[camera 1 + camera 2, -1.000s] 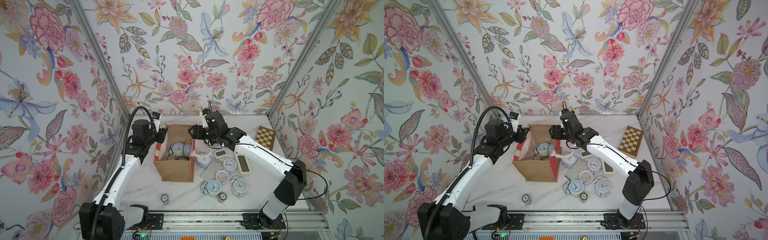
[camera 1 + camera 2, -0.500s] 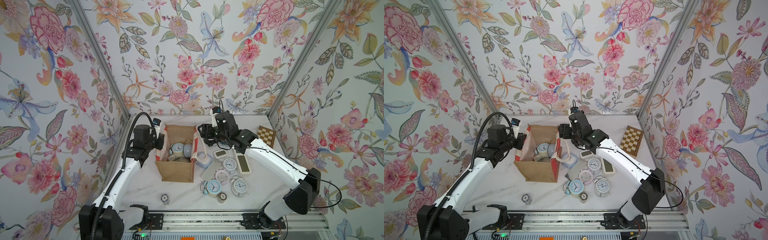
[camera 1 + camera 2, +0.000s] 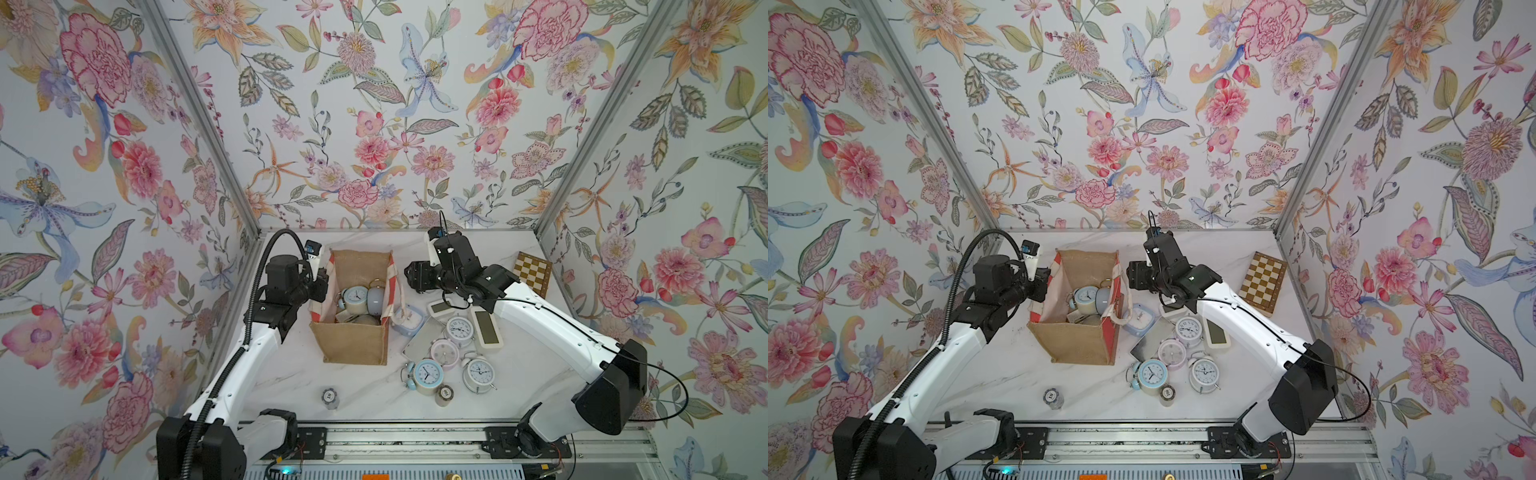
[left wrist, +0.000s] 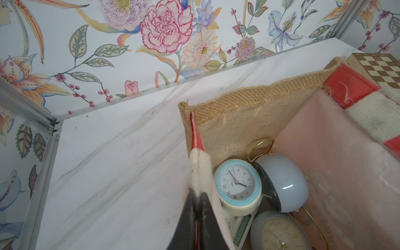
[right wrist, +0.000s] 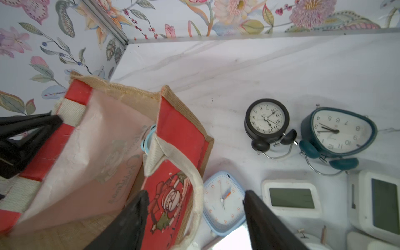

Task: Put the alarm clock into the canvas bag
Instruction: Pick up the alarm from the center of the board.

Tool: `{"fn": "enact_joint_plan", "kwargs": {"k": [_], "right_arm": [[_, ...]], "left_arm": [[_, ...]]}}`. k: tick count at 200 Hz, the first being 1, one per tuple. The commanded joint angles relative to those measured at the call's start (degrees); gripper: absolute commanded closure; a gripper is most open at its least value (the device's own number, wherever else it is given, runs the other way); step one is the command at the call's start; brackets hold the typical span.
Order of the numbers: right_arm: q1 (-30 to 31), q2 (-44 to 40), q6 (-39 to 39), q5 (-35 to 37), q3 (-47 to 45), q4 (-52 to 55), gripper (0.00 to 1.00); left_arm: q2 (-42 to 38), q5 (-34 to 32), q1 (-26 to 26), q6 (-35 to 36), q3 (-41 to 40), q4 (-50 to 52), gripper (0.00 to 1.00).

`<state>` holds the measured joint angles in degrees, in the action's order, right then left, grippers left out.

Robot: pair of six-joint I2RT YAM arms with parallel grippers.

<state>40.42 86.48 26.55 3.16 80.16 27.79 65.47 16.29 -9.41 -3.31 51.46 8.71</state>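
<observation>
Four alarm clocks point(image 4: 237, 187) lay inside the canvas bag point(image 3: 353, 340), seen from the left wrist: a blue-rimmed one face up, a grey-blue one leaning against it, a white digital one under the blue-rimmed one, and a fourth cut off at the frame edge. The bag stood upright and open on the marble table point(image 3: 282, 374), between the two arms.

Left gripper point(image 4: 198, 194) was pinched tight on the bag's left side rim, at the white handle strap.

Right gripper point(image 5: 195, 192) stood wide and empty, raised just beside the bag's opposite striped side. I could not tell whether it touched the loose handle.

Under it, a square pale-blue clock point(image 5: 220, 203) lay just beside the bag. A black twin-bell clock point(image 5: 267, 120), a teal clock point(image 5: 338, 129) and a white digital clock point(image 5: 291, 198) lay farther out. A cluster of round clocks point(image 3: 444, 353) sat nearer the rail. A chessboard point(image 3: 533, 272) lay by the right wall.
</observation>
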Motion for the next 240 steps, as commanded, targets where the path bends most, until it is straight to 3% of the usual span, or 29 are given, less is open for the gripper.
{"fn": "enact_joint_plan", "kwargs": {"k": [1,79,122,165,240], "right_arm": [[-0.8,-2.3,-1.4,-1.9,-3.3,3.7,0.28],[-0.6,-2.0,-10.5,-8.1,-13.4,2.3,0.19],[2.9,-7.3,-32.2,-0.1,-25.7,-9.8,0.19],[4.5,-9.8,-49.4,-4.7,-37.0,-25.6,0.19],[6.9,1.3,-52.6,0.0,-33.8,-32.5,0.22]], "left_arm": [[-0.4,3.1,-0.3,-0.2,-1.2,-2.4,0.87],[-2.5,5.4,-0.3,4.4,-3.4,-4.4,0.87],[-2.1,7.1,-0.3,4.5,-3.4,-5.1,0.88],[-2.1,7.8,-0.4,4.1,-3.7,-5.5,0.89],[-1.7,7.6,-0.3,4.2,-3.8,-5.5,0.89]]}}
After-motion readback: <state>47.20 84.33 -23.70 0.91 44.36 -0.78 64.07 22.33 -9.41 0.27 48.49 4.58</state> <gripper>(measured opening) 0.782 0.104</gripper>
